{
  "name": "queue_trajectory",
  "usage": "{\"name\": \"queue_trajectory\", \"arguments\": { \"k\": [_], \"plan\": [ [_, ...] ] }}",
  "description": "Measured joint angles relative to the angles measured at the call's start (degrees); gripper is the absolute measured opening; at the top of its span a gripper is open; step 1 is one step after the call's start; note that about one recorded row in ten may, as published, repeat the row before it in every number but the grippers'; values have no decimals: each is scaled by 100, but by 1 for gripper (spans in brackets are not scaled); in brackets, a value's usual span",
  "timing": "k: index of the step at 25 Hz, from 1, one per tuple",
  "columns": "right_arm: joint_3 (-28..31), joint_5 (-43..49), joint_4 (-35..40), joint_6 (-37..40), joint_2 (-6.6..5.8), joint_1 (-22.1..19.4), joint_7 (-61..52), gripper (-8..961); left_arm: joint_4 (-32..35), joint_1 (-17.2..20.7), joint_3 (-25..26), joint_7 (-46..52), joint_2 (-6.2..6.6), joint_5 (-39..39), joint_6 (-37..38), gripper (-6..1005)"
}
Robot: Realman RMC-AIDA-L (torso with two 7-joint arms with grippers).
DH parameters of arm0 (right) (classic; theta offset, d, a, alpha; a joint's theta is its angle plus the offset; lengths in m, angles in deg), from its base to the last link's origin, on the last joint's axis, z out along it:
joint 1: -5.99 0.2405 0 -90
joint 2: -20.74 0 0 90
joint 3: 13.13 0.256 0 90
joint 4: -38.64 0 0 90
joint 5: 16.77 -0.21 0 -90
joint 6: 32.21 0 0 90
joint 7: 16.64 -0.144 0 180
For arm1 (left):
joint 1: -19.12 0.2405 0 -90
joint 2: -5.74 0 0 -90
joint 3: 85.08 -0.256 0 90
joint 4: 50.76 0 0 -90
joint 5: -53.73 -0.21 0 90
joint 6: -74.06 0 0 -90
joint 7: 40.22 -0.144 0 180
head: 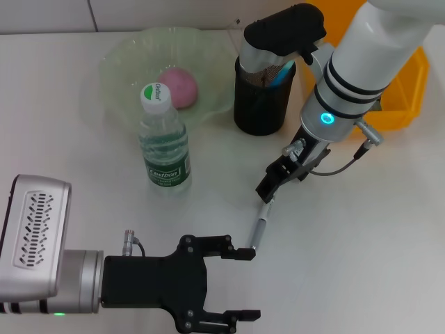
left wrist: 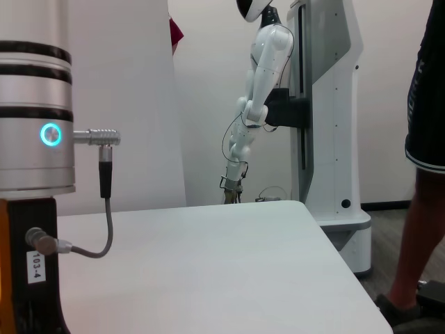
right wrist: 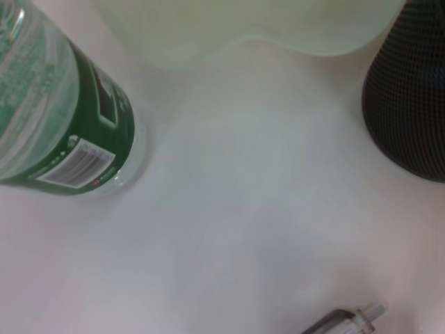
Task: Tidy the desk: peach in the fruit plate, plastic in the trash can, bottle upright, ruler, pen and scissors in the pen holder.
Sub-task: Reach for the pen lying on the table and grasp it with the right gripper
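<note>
The right tool (head: pixel 268 194) is lowered over the pen (head: pixel 259 227), its fingers open at the pen's upper end. The pen lies on the white surface (head: pixel 361 236), its lower tip beside the left tool (head: pixel 245 284), whose fingers are spread apart. The bottle (head: pixel 164 139) is seen upright, and the peach (head: pixel 179 87) in the fruit plate (head: pixel 115 69).

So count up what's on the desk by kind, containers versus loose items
Containers: 3 – translucent green scalloped fruit plate, black mesh pen holder, yellow plastic trash can.
Loose items: 3 – pink round peach, clear green-labelled bottle, slim silver pen.
Total: 6.
</note>
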Motion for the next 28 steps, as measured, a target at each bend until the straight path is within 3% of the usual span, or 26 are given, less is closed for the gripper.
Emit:
{"name": "queue_trajectory", "arguments": {
  "k": [8,12,28],
  "plan": [
    [27,-2,-8,-40,0,-26,0,773,0,-5,2,11,0,-4,-15,743],
    [39,-57,-15,-68,0,-29,0,681,0,-6,2,13,0,-7,-15,743],
    [119,-285,-225,-148,0,18,0,682,0,-22,1,16,0,-9,10,742]
  ]
}}
